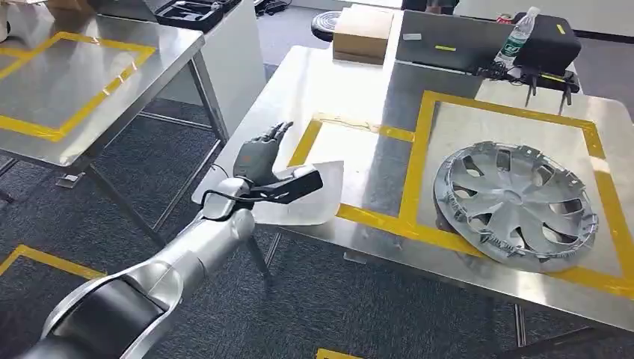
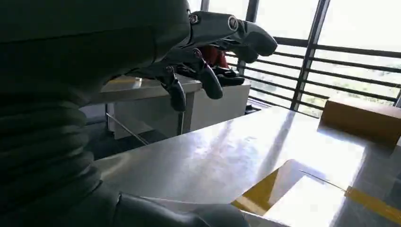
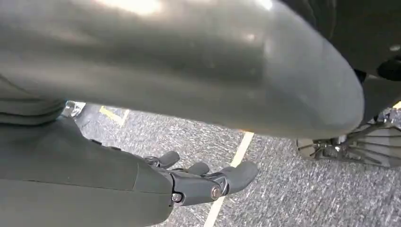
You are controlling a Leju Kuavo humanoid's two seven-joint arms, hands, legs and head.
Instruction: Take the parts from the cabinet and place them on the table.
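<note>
my left hand [image 1: 263, 152] hovers over the near left corner of the steel table [image 1: 351, 90], fingers apart and holding nothing, just above a pale flat part [image 1: 310, 202] that lies on that corner with its long axis running along the table's near edge. the silver wheel cover [image 1: 516, 203] lies flat, face down, inside the yellow tape square [image 1: 416, 176] to the right of that part. my right hand [image 3: 208, 182] hangs over the carpet, fingers loosely curled and apart, empty.

One hubcap [image 1: 517, 203], one pale panel [image 1: 314, 196], one bottle [image 1: 516, 37], one cardboard box [image 1: 362, 34], two worktops [image 1: 351, 90].
</note>
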